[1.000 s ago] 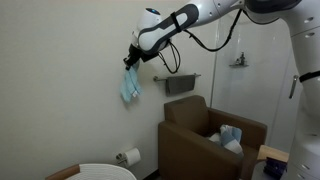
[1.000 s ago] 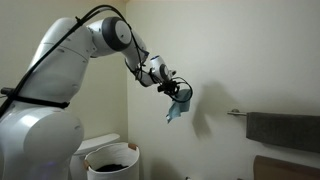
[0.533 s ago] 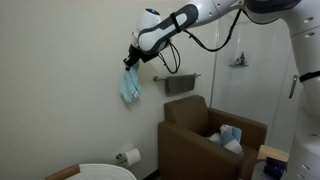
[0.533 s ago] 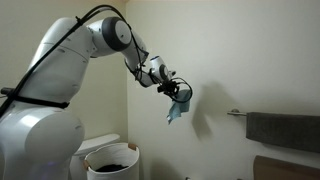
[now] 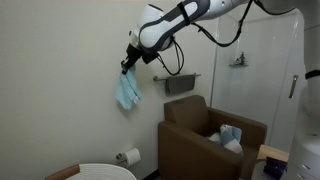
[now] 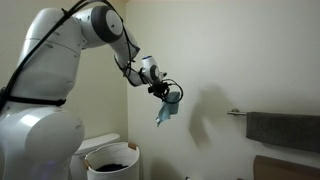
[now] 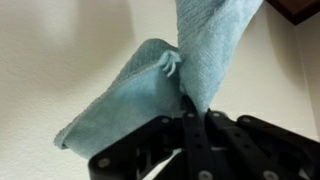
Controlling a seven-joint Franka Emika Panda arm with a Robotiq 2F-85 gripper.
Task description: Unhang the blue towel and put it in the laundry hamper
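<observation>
The blue towel (image 5: 127, 92) hangs from my gripper (image 5: 129, 66) in front of the pale wall, clear of it. In an exterior view the towel (image 6: 166, 108) dangles below the gripper (image 6: 165, 92). In the wrist view the towel (image 7: 160, 85) is pinched between the shut black fingers (image 7: 197, 112) and fills the upper middle of the picture. The brown armchair (image 5: 205, 140) stands on the floor at the lower right, with light cloths (image 5: 230, 137) on it.
A dark towel (image 5: 180, 85) hangs on a wall rail, also seen at the right edge (image 6: 283, 128). A white round bin (image 6: 110, 160) stands below the arm. A toilet paper roll (image 5: 130, 156) is on the wall low down.
The gripper has moved away from the wall and a little down with the towel, which now hangs free in it.
</observation>
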